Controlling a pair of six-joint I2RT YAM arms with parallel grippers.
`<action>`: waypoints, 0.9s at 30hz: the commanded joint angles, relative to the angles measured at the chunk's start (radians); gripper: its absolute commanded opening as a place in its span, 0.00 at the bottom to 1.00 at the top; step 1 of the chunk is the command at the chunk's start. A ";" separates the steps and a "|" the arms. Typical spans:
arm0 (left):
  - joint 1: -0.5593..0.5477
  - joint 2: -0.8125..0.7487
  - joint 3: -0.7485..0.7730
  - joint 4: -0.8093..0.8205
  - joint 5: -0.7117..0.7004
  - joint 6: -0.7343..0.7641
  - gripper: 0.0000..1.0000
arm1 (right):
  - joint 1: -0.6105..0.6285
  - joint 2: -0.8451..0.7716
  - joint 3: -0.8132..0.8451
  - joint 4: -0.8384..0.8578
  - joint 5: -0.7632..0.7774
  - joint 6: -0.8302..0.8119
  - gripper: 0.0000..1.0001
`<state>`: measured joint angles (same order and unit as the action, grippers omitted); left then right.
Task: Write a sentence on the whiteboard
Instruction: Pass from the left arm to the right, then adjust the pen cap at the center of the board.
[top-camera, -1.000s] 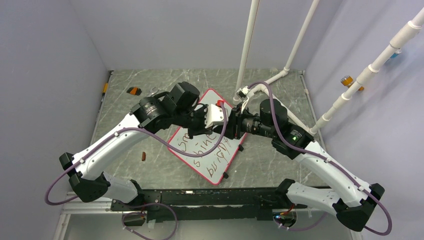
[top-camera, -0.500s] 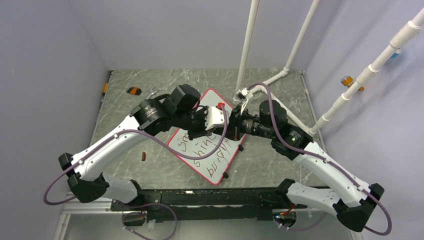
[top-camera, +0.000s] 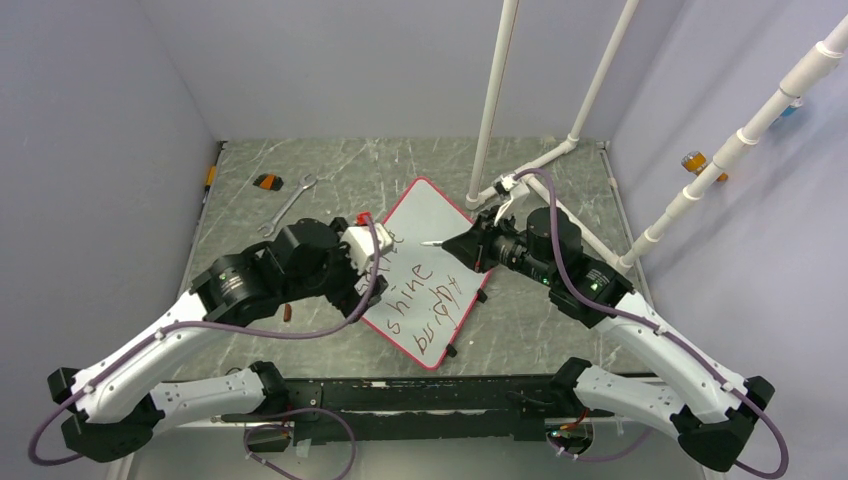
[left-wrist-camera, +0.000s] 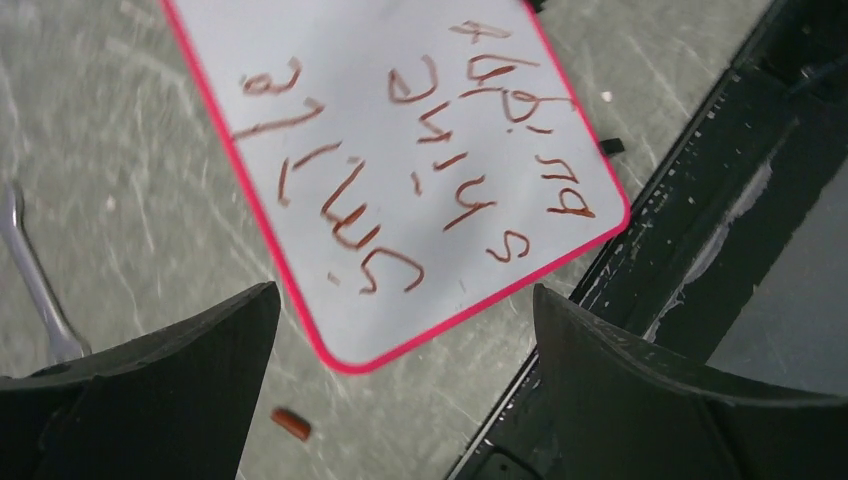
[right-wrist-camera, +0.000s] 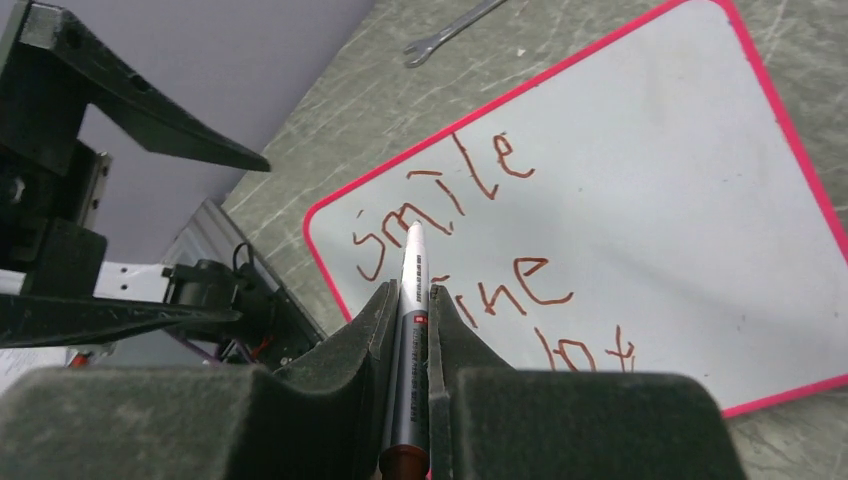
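The whiteboard (top-camera: 432, 212) lies tilted on the grey table, white with a pink-red rim. The sentence (top-camera: 424, 296) runs across it in reddish-brown lines; "smile" and the end of "shine" are readable in the right wrist view. My right gripper (top-camera: 466, 246) hovers over the board's right edge, shut on a silver marker (right-wrist-camera: 411, 290) that points over "smile" (right-wrist-camera: 440, 205) above the board (right-wrist-camera: 660, 150). My left gripper (left-wrist-camera: 405, 295) is open and holds nothing. It hangs above the near-left corner of the whiteboard (left-wrist-camera: 330, 60), and the sentence (left-wrist-camera: 420, 170) shows between its fingers.
A wrench (top-camera: 290, 200) and a small orange-black object (top-camera: 266, 181) lie at the back left. A small reddish-brown piece (top-camera: 288, 313) lies left of the board. White pipes (top-camera: 495, 100) rise behind it. A black rail (left-wrist-camera: 720, 200) runs along the near edge.
The left gripper, shut next to the right gripper above the board before, has opened and drawn back to the near left. The right gripper keeps hold of the marker.
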<state>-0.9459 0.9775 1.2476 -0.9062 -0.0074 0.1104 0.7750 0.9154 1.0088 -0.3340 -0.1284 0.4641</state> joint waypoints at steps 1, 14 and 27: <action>0.005 -0.042 -0.026 -0.090 -0.240 -0.307 0.99 | 0.000 -0.013 -0.013 0.058 0.073 0.005 0.00; 0.423 -0.121 -0.225 -0.188 -0.303 -0.567 0.88 | 0.000 0.024 -0.008 0.101 0.032 0.000 0.00; 0.691 -0.104 -0.504 0.151 -0.303 -0.735 0.80 | 0.001 -0.024 -0.065 0.126 0.008 0.020 0.00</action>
<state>-0.3141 0.8852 0.8074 -0.9180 -0.3187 -0.5468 0.7750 0.9249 0.9592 -0.2638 -0.0933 0.4686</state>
